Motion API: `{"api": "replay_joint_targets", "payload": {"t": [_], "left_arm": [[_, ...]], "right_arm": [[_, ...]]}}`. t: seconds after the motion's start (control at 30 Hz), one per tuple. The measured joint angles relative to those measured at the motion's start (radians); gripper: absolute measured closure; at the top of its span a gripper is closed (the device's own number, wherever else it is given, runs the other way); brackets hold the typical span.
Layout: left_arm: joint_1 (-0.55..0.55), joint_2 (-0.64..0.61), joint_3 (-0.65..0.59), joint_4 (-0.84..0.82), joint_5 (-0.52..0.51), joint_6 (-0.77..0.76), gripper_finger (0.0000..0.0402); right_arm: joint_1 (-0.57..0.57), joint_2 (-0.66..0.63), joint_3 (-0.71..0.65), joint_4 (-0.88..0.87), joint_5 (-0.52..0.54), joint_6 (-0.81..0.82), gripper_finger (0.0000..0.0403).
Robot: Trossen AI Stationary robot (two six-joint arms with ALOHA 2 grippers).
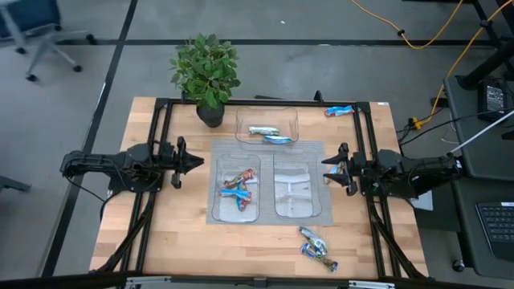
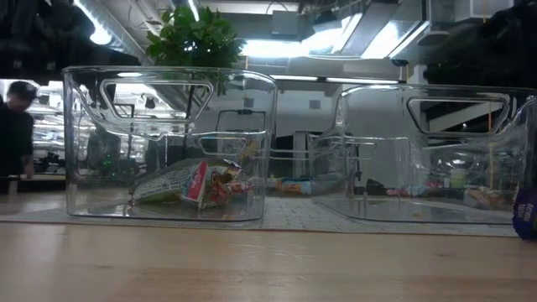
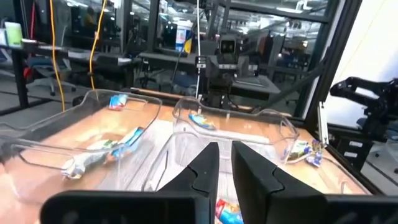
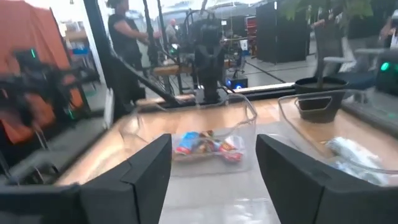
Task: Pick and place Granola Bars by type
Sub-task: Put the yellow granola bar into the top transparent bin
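Observation:
Blue-and-red granola bars (image 1: 238,189) lie in the near-left clear tray (image 1: 221,210), also seen in the right wrist view (image 4: 208,144) and the low view (image 2: 197,180). One pale silvery-green bar and one light-blue bar lie in the far tray (image 1: 241,120). Dark crinkly bars (image 1: 318,249) lie loose near the table's near edge, and one blue bar (image 1: 339,111) lies at the far right. My left gripper (image 1: 197,163) (image 3: 225,146) hovers left of the trays, shut and empty. My right gripper (image 1: 326,168) (image 4: 212,140) hovers right of them, open and empty.
The near-right clear tray (image 1: 283,210) holds no bars that I can make out. The two near trays sit on a grey mat (image 1: 269,151). A potted plant (image 1: 206,71) stands at the far edge. Black frame rails (image 1: 157,144) run along both table sides. People show in the room behind.

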Motion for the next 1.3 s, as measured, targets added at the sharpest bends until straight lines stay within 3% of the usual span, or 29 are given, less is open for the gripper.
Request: {"api": "replay_joint_targets", "payload": {"t": [0.17,0.47,0.6,0.97,1.13,1.3], "left_arm": [[0.0,0.0,0.0,0.0,0.0,0.025,0.0363],[0.0,0.0,0.0,0.0,0.001,0.027,0.0362],[0.0,0.0,0.0,0.0,0.001,0.027,0.0359],[0.0,0.0,0.0,-0.001,0.002,0.027,0.0362],[0.0,0.0,0.0,-0.001,0.002,0.027,0.0358],[0.0,0.0,0.0,-0.001,0.002,0.027,0.0363]], "right_arm": [[0.0,0.0,0.0,0.06,0.0,0.138,0.0167],[0.0,0.0,0.001,0.182,0.038,0.09,0.0167],[0.0,0.0,0.069,0.163,0.034,0.035,0.0167],[0.0,0.105,0.507,-0.312,0.067,-0.101,0.0167],[0.0,0.227,0.722,-0.53,0.211,-0.068,0.0167],[0.0,0.368,0.938,-0.777,0.437,0.057,0.0167]]}}
